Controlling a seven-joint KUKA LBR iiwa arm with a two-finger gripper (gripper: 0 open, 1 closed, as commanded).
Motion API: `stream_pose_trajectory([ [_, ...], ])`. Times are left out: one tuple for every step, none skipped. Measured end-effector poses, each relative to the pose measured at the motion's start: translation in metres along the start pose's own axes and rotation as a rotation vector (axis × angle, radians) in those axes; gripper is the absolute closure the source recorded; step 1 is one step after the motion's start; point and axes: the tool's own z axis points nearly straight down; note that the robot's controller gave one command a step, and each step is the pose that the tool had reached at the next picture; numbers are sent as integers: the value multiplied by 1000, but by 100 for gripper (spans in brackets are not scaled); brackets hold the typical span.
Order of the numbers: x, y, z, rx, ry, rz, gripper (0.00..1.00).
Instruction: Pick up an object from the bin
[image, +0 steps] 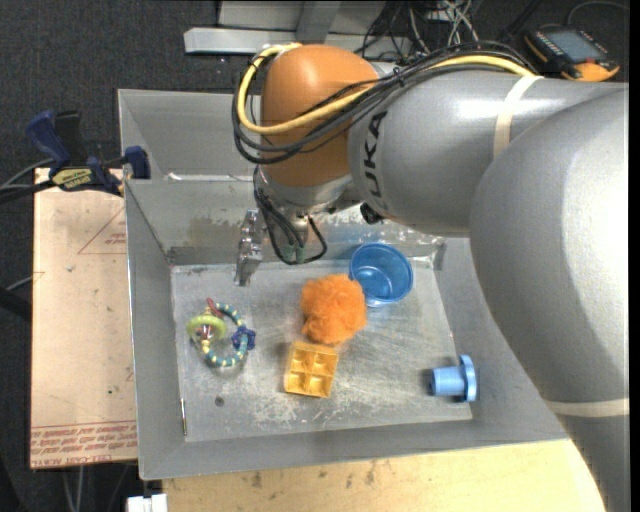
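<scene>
My gripper hangs over the far left part of the bin floor, its metal fingertip showing below the orange wrist cover, with nothing visible between the fingers. A multicoloured ring toy lies below and left of it on the bin floor. A fuzzy orange ball sits to the gripper's right, near the middle. A yellow waffle-shaped block lies just in front of the ball. A blue cup rests behind the ball, to its right.
A small blue spool-shaped piece lies at the bin's near right corner. The arm and its orange cover with cables hang over the bin's far side and right half.
</scene>
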Motion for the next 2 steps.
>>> stream_pose_trajectory([
  [0, 0, 0, 0, 0, 0, 0],
  [0, 0, 0, 0, 0, 0, 0],
])
